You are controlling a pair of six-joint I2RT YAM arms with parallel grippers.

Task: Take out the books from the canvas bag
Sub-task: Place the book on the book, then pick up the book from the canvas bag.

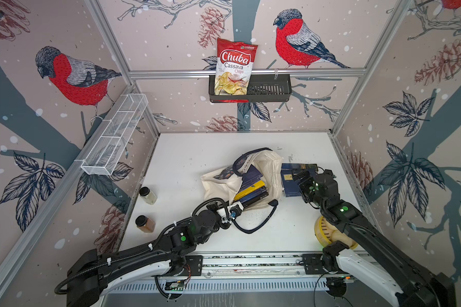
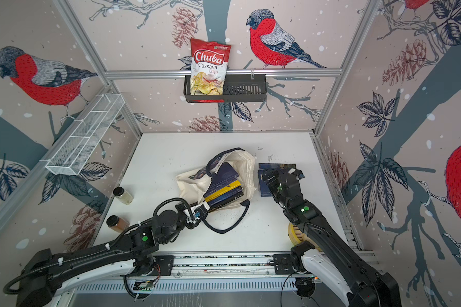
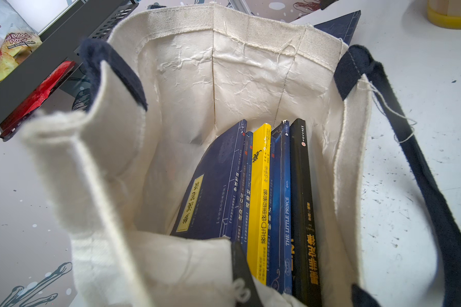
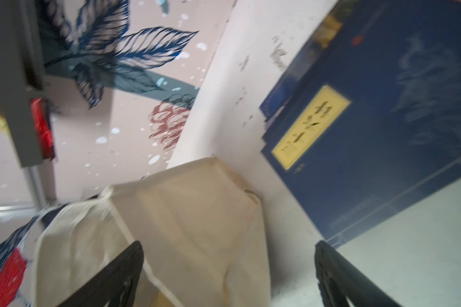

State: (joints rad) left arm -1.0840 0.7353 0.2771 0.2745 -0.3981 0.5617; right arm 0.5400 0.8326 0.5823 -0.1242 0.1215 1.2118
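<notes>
The cream canvas bag [image 1: 273, 170] [image 2: 246, 170] lies tipped at the table's middle with its mouth toward the arms. Several dark blue books and one yellow one [image 1: 250, 190] [image 3: 261, 199] stand packed inside it, one spine reading "The Little Prince". My left gripper [image 1: 237, 208] [image 3: 241, 268] is shut on the bag's near rim cloth. Navy books [image 1: 288, 178] [image 4: 383, 133] lie flat on the table right of the bag [image 4: 197, 212], the top one with a yellow label. My right gripper [image 1: 300, 176] [image 4: 228, 247] hangs open over their near edge, holding nothing.
A navy strap handle [image 1: 261, 223] loops across the table in front of the bag. Two spice jars [image 1: 147, 195] [image 1: 145, 224] stand at the left edge. A yellow round object [image 1: 321, 231] sits under the right arm. On the back wall, a black basket [image 1: 272, 87] holds a chips bag.
</notes>
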